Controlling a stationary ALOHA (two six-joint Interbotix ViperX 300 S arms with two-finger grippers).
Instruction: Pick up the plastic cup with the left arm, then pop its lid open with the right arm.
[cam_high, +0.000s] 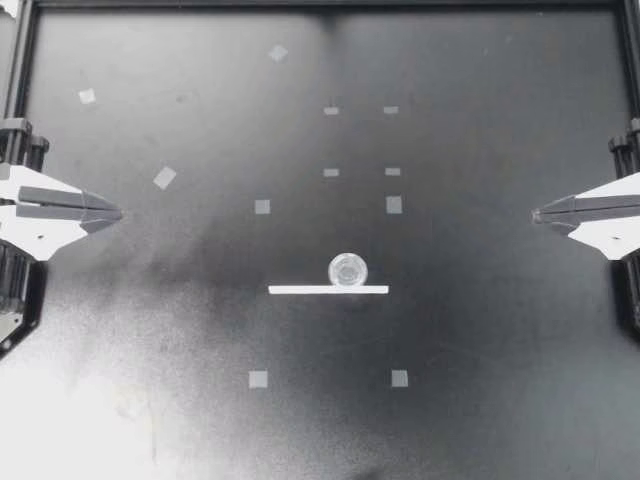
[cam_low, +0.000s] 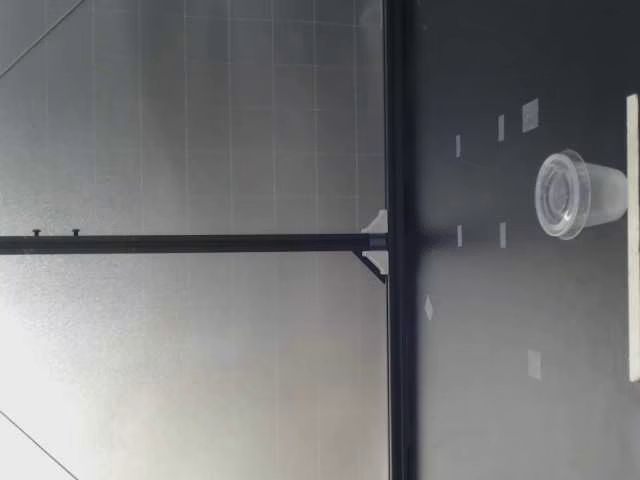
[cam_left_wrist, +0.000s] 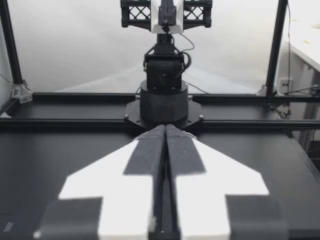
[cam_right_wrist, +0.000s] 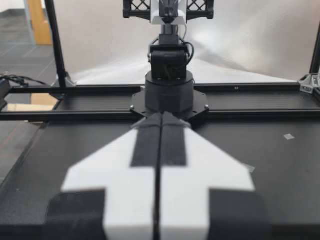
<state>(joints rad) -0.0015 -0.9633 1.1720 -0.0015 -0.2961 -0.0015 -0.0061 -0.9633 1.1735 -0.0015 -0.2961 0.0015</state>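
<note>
Closest to the overhead lens, my left pincer (cam_high: 118, 213) hangs at the left rim of the dark worktop (cam_high: 480, 400), clenched on nothing, its two fingers pressed flat together; the left wrist view shows the same pincer (cam_left_wrist: 165, 131) with its tips meeting in a single seam. Scattered grey tape squares (cam_high: 164, 178) lie on the worktop between that pincer and the middle. Near the centre a clear plastic cup (cam_high: 347, 270) stands upright, mouth up, well apart from both pincers and roughly midway between them. It sits just beside a thin white strip (cam_high: 328, 290) that lies flat on the surface. From table height the cup (cam_low: 580, 194) shows its wide rim on top and its narrow base on the worktop, with the strip (cam_low: 632, 235) nearer to that camera. My right pincer (cam_high: 535, 214) hangs at the right rim, likewise clenched and holding nothing, and in its own wrist view (cam_right_wrist: 161, 117) the fingers touch along their whole length.
</note>
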